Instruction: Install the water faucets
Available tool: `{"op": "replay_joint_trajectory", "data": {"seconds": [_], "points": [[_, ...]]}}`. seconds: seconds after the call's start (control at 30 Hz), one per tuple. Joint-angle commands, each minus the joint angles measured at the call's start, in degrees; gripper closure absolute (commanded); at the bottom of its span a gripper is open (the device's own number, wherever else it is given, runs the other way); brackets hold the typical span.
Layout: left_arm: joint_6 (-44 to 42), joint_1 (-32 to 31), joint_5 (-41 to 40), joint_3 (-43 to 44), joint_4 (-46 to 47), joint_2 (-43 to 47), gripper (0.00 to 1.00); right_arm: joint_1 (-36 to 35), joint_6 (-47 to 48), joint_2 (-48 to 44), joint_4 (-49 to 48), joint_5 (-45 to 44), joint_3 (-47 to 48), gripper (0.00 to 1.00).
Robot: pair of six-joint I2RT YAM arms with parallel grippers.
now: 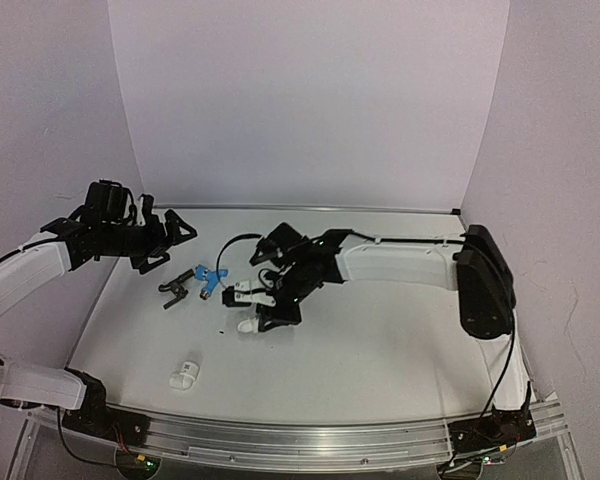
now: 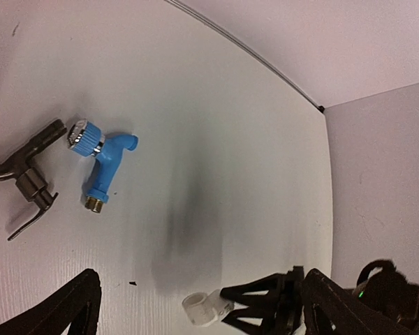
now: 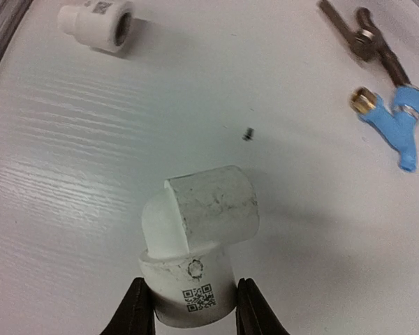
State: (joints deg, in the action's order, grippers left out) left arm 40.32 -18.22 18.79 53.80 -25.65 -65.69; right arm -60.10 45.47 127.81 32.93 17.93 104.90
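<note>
The blue faucet lies flat on the white table, its ribbed knob and brass-tipped stem showing in the left wrist view and in the right wrist view. My right gripper is shut on a white elbow pipe fitting, holding it by the collar with the QR label, just right of the faucet. The elbow also shows in the left wrist view. My left gripper is open and empty, above and left of the faucet.
A dark metal faucet lies just left of the blue one. A second white pipe fitting lies near the front left. White walls enclose the table at the back and sides.
</note>
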Motion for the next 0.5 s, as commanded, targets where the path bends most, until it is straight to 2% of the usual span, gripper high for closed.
{"op": "replay_joint_trajectory", "data": {"seconds": [0.0,0.03,0.1,0.23,0.33,0.47], "points": [[0.5,-0.1,10.1,3.5,9.6,-2.2,0.00,5.5,-6.3,-14.1,-4.9,2.3,-3.4,0.91],[1.3,-0.1,10.7,3.3,10.5,-2.6,0.00,6.5,-6.8,-15.1,-5.3,2.4,-3.8,0.91],[6.2,-0.1,17.5,2.1,20.9,-4.3,0.00,10.2,-9.7,-19.2,-7.1,2.8,-4.6,0.90],[13.5,-0.7,25.8,2.8,35.2,-9.4,0.04,15.0,-15.5,-25.2,-13.2,3.3,-7.5,0.90],[14.3,-2.4,27.2,5.4,37.7,-12.5,0.05,15.7,-17.1,-27.7,-15.8,2.5,-9.6,0.89],[14.2,-5.9,28.7,10.3,37.1,-17.2,0.14,15.8,-19.7,-28.8,-18.2,2.5,-11.0,0.89]]}}
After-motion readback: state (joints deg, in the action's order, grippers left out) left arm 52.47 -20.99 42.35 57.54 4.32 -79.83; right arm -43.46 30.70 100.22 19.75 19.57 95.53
